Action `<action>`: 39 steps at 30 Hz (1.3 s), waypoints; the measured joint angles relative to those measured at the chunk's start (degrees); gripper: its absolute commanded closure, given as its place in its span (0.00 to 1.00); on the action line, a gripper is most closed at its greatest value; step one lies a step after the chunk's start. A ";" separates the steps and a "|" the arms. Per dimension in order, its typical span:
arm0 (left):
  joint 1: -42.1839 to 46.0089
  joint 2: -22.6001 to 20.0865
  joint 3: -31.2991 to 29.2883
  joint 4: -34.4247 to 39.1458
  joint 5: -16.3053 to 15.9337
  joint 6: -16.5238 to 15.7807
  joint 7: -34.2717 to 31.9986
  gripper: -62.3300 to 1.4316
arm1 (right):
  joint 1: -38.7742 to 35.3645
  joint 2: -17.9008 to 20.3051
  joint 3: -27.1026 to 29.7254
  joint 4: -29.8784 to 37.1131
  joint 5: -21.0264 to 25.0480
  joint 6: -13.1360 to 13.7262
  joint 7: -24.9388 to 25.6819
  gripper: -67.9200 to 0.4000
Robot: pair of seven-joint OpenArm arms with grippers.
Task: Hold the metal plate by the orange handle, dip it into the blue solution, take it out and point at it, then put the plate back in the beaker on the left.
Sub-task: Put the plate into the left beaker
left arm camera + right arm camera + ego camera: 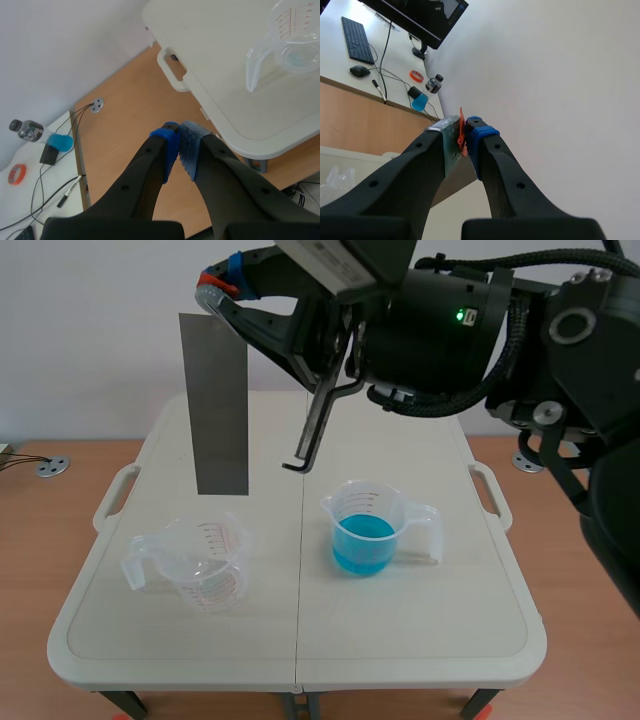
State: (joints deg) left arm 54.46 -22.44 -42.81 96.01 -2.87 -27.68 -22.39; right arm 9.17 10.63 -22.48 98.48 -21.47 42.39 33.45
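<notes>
Table [300, 640], free room:
- Bare strip between the empty beaker [205, 565] and the blue-filled beaker [365, 530], running from near edge to far edge.
- Near edge in front of both beakers is bare.
- Mouth of the blue-filled beaker is open from above.

Obstacles:
- The metal plate [213, 405] hangs upright over the empty beaker, its lower edge clear of the rim, barring that mouth from above.
- The hooked bracket [312, 430] dangles from the right arm [430, 320] over the middle strip, higher than both rims.
- The right arm spans the upper space from the right past the middle.
- Beaker handles jut outward, one left and one right.
</notes>
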 measured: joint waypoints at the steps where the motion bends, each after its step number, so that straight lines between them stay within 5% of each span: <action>1: -0.02 0.20 0.00 0.00 0.00 0.02 0.02 0.94 | 0.02 -0.55 -0.31 0.00 0.02 0.00 -0.28 0.97; 12: -0.04 0.17 0.02 0.00 0.02 0.00 -0.02 0.94 | 0.20 -3.67 -6.80 0.00 -0.85 -0.13 -4.46 0.97; 23: -0.04 0.17 0.02 0.00 0.02 -0.07 -0.04 0.94 | 0.20 -4.28 -10.49 0.00 -0.85 -5.18 -6.78 0.97; 39: -0.17 -0.66 0.76 0.00 0.02 -2.38 -1.49 0.94 | 0.20 -4.79 -11.30 -5.55 -0.85 -7.67 -6.73 0.98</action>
State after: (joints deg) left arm 54.28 -23.09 -42.04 96.01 -2.85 -30.06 -23.88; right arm 9.37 5.85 -33.78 92.92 -22.33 34.72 26.72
